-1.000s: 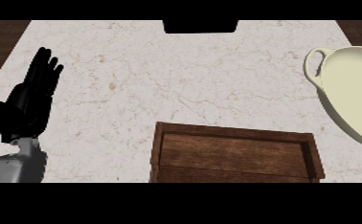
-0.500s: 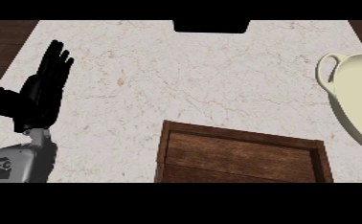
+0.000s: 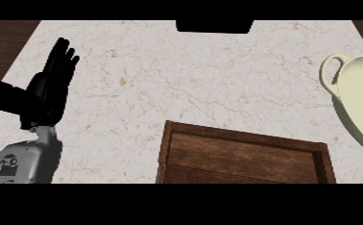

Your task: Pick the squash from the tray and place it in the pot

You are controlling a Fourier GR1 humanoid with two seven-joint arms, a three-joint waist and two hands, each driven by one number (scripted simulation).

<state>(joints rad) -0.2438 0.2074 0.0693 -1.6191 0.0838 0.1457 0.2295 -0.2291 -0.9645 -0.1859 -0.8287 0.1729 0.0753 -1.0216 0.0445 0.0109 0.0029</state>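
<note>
A dark wooden tray lies at the lower middle of the marble counter; its visible inside is bare and no squash shows in the head view. The cream pot with a loop handle is cut off by the right edge. My left hand rests open at the left, fingers straight and pointing up, well apart from the tray. My right hand is out of view.
A black rectangular object sits at the counter's far edge, top middle. Dark wood borders the counter at the upper left. Bare marble spreads between the hand, tray and pot.
The whole scene has shifted right and tilted slightly clockwise in the picture: tray and pot slid rightward, and my left hand and forearm show further in from the left edge.
</note>
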